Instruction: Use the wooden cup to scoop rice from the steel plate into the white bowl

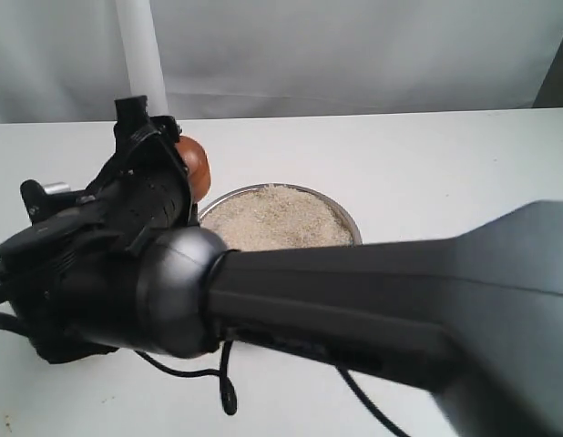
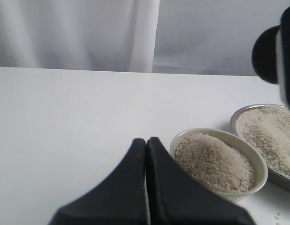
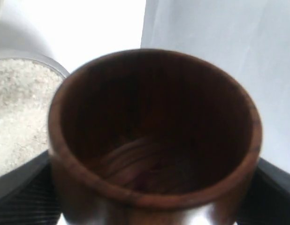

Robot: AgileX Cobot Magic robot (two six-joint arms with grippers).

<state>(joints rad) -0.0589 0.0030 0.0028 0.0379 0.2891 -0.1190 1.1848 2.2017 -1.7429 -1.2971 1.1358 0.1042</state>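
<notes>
My right gripper [image 1: 172, 168] reaches across the exterior view and is shut on the wooden cup [image 1: 195, 164], holding it above the table just left of the steel plate [image 1: 353, 221]. The right wrist view looks into the cup [image 3: 154, 131]; its dark inside holds no rice, and black fingers [image 3: 23, 190] flank it. Rice [image 1: 277, 218] fills the plate. In the left wrist view the white bowl [image 2: 201, 132] carries a heap of rice [image 2: 213, 161], beside the plate [image 2: 235, 123]. My left gripper [image 2: 146, 141] is shut and empty, well above the table. The arm hides the bowl in the exterior view.
The right arm's thick dark body [image 1: 400, 309] crosses the front of the table. A black cable [image 1: 225, 378] loops under it. A white curtain and a white pole [image 1: 140, 55] stand behind. A few stray grains [image 2: 278, 216] lie by the bowl.
</notes>
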